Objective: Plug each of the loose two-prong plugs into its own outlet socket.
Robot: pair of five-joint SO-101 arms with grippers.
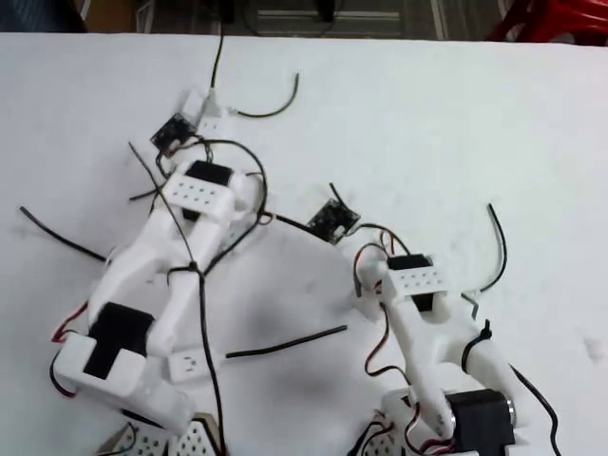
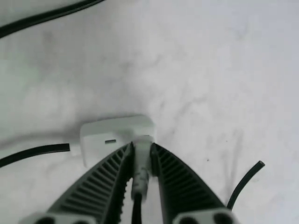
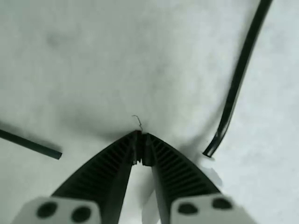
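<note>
White plug (image 2: 141,163) lengthwise between clamped left jaws; tip at socket (image 2: 107,137) | right jaws closed; empty

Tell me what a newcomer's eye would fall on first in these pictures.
First comes the left gripper, shut on a white plug whose front end sits at the edge of a white outlet block. Next is the right gripper, closed, with its tips down by the white table. A loose black cord lies on the table between the two arms.
</note>
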